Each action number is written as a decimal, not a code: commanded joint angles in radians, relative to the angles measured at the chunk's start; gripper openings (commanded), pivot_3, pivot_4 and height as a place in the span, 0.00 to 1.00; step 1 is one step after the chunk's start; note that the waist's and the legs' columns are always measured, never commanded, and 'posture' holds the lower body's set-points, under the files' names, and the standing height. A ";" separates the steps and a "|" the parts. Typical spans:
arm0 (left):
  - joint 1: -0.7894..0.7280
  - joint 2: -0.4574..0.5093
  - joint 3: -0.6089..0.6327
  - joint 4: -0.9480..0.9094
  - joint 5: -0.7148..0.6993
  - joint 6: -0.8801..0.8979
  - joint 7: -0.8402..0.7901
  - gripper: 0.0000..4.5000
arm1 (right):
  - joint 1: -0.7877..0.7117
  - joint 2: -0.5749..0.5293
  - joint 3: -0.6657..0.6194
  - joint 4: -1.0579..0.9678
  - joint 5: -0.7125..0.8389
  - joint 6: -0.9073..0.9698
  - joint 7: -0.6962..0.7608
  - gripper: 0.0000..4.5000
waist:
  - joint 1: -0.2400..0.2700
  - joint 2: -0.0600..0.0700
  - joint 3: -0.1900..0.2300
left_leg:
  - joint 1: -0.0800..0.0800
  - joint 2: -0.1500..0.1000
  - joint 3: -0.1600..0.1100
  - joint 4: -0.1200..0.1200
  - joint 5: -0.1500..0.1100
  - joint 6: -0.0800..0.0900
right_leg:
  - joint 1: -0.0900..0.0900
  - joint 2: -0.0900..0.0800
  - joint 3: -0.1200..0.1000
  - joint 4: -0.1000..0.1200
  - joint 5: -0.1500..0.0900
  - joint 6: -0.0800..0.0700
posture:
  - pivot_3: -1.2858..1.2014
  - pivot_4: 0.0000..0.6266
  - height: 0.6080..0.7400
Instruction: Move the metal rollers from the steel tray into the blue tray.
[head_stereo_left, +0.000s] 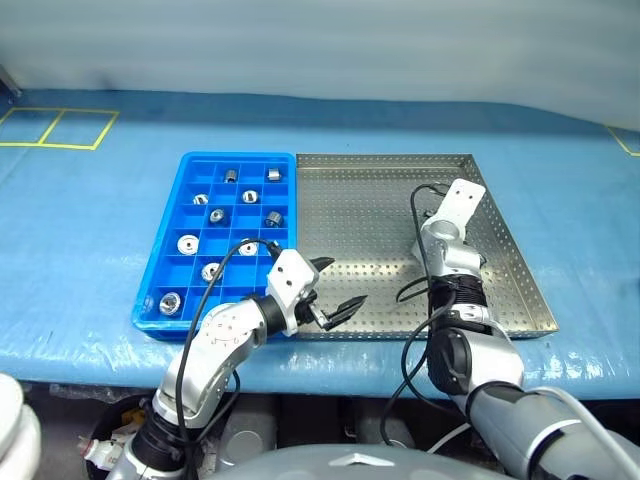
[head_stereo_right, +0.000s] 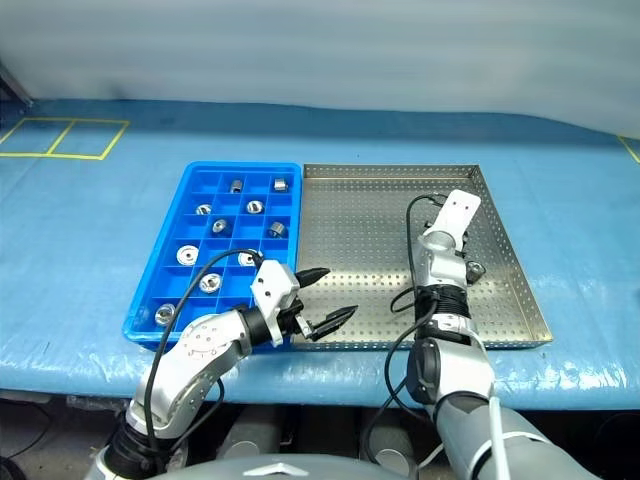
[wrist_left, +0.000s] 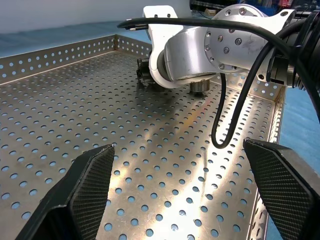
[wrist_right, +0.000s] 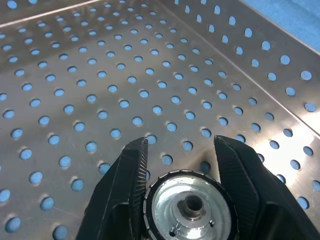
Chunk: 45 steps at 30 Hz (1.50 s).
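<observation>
Right gripper (wrist_right: 182, 165) is closing its jaws on a roller (wrist_right: 189, 206) near the right rim of the steel tray (head_stereo_left: 380, 200). Left gripper (head_stereo_left: 333, 288), jaws released and empty, hangs over the tray's near-left corner. About ten rollers already sit in the blue tray (head_stereo_left: 160, 262). Roller looks rigid, dense, slick; the grip across its round side seems right.

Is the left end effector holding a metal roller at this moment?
No. The left end effector is open above the near edge of the steel tray, and nothing sits between its two black fingers.
</observation>
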 joint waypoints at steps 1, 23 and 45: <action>0.000 -0.001 0.000 -0.043 -0.002 -0.010 0.012 1.00 | 0.022 0.025 0.006 -0.086 0.018 0.092 -0.029 0.39 | 0.000 0.000 0.000 | 0.000 0.000 0.000 0.000 0.000 0.000 | 0.000 0.000 0.000 0.000 0.000 0.000 | 0.60 0.24 1.00; 0.141 0.110 0.218 -0.109 0.027 -0.126 0.084 1.00 | 0.174 0.027 0.616 -0.931 0.070 0.501 0.607 0.39 | 0.033 0.003 0.002 | -0.001 0.003 -0.002 -0.004 0.000 0.000 | -0.002 0.000 -0.002 -0.001 -0.002 -0.003 | 0.64 0.24 1.00; 0.311 0.223 0.250 -0.208 -0.029 -0.079 0.013 1.00 | 0.343 0.066 0.746 -0.981 0.168 0.555 0.787 0.39 | 0.095 0.003 0.003 | -0.003 0.005 -0.001 -0.009 -0.001 -0.002 | -0.006 -0.004 -0.006 -0.003 -0.004 -0.005 | 0.68 0.24 1.00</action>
